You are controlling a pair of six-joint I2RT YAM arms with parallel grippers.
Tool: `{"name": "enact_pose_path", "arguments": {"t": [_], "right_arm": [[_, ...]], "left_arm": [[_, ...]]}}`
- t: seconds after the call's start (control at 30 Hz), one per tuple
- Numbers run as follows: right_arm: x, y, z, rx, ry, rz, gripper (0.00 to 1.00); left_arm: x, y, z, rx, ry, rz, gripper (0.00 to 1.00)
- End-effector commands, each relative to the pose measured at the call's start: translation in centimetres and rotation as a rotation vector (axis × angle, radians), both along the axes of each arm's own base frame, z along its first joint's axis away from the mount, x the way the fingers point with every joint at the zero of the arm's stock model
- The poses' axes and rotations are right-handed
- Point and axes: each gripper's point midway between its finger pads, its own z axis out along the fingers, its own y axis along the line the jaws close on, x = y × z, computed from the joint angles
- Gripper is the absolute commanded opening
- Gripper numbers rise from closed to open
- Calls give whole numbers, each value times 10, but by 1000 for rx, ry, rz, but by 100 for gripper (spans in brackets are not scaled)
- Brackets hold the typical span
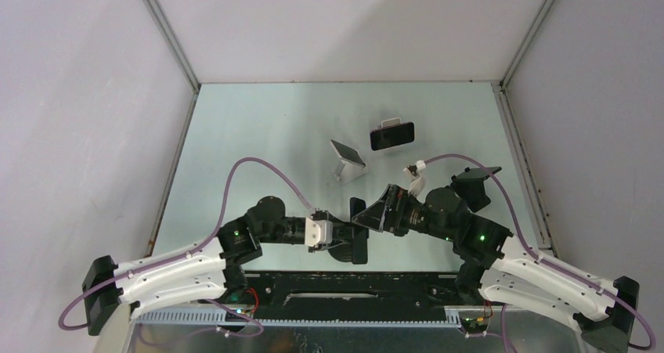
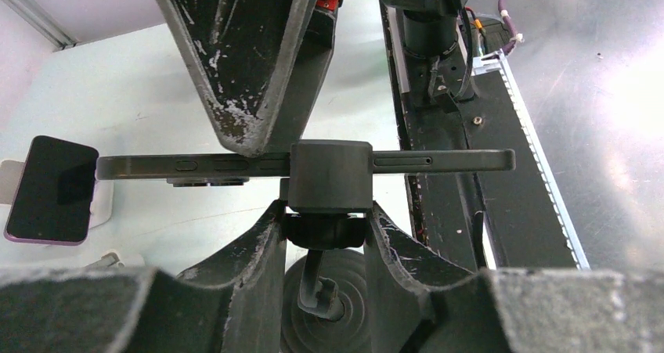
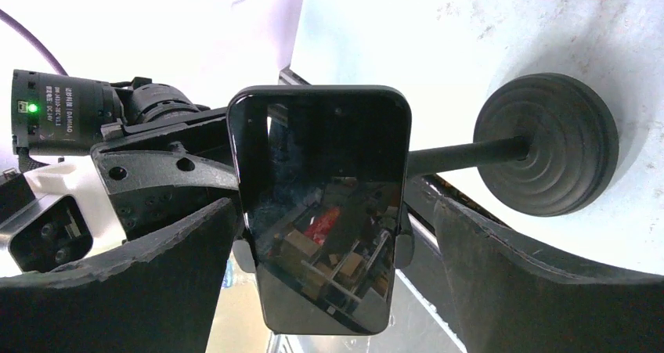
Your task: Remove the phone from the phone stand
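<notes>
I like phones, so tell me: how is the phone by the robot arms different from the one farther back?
The near phone sits clamped in a black stand; the far phone rests on a white stand. The right gripper flanks the near phone with open jaws; nothing touches the far phone. Both have dark screens.

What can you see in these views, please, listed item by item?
phone stand: one, black, round base on the table, between the arms
phone: one, black, clamped in the phone stand
second phone: one, dark, on a small white stand, far centre
third stand: one, white, carrying a grey slab, left of the second phone
table: one, pale green
left gripper: one, black, shut on the phone stand's neck
right gripper: one, black, open, fingers either side of the phone
</notes>
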Motion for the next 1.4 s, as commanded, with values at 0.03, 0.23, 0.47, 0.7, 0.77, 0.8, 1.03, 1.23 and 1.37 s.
{"name": "enact_pose_path", "arguments": {"t": [0.03, 0.23, 0.47, 0.7, 0.77, 0.8, 1.03, 1.23, 1.37], "right_arm": [[7, 10, 36, 93, -73, -11, 99], [10, 10, 29, 72, -61, -23, 92], [11, 11, 25, 60, -60, -24, 84], [12, 14, 22, 43, -55, -13, 81], [11, 15, 20, 20, -52, -3, 81], [11, 15, 18, 12, -51, -4, 80], [10, 14, 18, -3, -77, 10, 46], [9, 11, 20, -29, -180, 53, 14], [3, 11, 27, -51, -345, 143, 4]], "left_arm": [[-7, -4, 35, -90, -79, -47, 0], [-8, -7, 29, -63, -70, -57, 0], [-8, -9, 25, -52, -68, -62, 0], [-8, -11, 24, -46, -65, -65, 0], [-8, -11, 23, -44, -65, -64, 0], [-7, -11, 22, -41, -63, -64, 0], [-7, -10, 22, -47, -64, -58, 0], [-10, -11, 23, -61, -45, -69, 0], [-18, -11, 22, -69, -34, -108, 0]]}}
